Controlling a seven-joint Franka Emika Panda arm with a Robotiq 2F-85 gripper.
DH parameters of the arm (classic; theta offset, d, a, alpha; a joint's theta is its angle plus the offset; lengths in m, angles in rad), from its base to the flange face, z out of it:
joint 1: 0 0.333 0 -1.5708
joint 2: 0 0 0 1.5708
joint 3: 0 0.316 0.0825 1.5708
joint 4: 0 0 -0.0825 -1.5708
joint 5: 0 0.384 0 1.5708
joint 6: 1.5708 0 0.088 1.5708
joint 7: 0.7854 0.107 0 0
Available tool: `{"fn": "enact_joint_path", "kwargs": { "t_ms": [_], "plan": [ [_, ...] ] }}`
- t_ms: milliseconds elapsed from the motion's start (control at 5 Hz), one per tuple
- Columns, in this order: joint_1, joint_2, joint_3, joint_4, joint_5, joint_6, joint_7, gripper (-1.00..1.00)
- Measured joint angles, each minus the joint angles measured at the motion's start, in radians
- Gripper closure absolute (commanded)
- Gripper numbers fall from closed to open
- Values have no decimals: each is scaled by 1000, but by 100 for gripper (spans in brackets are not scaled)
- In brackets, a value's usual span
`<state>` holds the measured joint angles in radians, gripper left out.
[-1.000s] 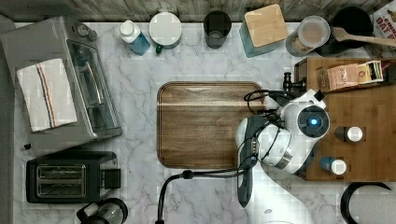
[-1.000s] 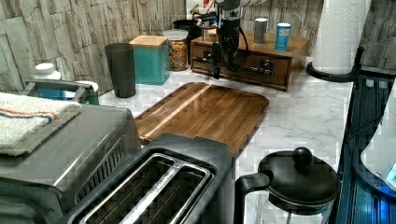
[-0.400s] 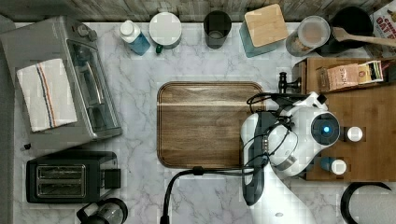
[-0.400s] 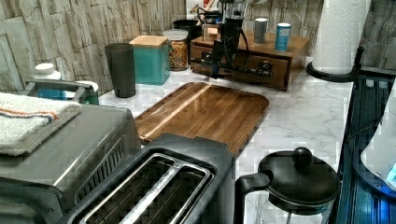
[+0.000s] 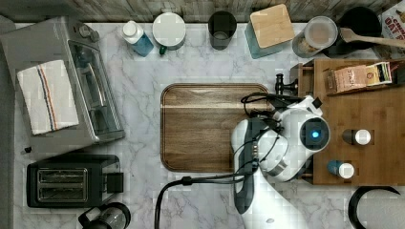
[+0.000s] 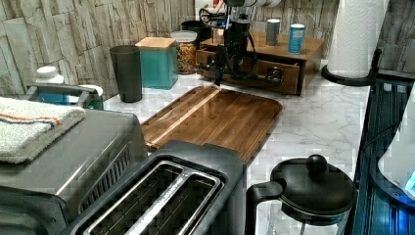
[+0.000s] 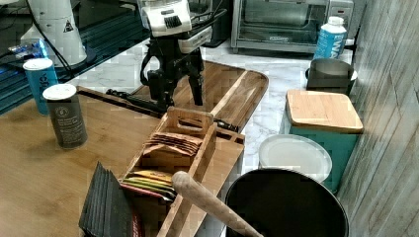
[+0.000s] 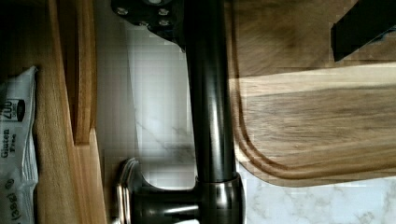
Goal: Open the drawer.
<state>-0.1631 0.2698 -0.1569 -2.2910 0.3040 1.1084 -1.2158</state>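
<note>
The pull is under way: the gripper (image 7: 179, 102) hangs over the handle (image 8: 210, 116) with its fingers spread, one on each side of the bar and the inner one pulling it outward, though nothing is gripped. The drawer (image 6: 289, 78) sits in the front of the organizer box (image 5: 372, 119), on the side facing the cutting board (image 5: 205, 129). From the left view its front stands out a little from the box. By my judgement, only the rest of the pull outward is left to do.

The handle is a smooth, dark, round metal pipe with a dull sheen, carried on a short post (image 8: 187, 205) with a flared base. The drawer front is pale, fine-grained bamboo with square edges. The cutting board is darker wood with streaky grain, rounded corners and a groove near its rim. Under both lies a glossy white marble counter (image 5: 143, 119) with grey veins.
</note>
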Motion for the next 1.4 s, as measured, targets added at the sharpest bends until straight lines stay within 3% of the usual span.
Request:
{"fn": "enact_joint_path", "kwargs": {
  "t_ms": [600, 800, 1000, 1400],
  "plan": [
    [96, -34, 90, -27, -6, -61, 130, -100],
    [130, -35, 107, -27, -31, -62, 248, -100],
    [162, -35, 113, -33, -125, -62, 315, -100],
    [172, -37, 109, -43, -170, -43, 371, -100]
  ]
}}
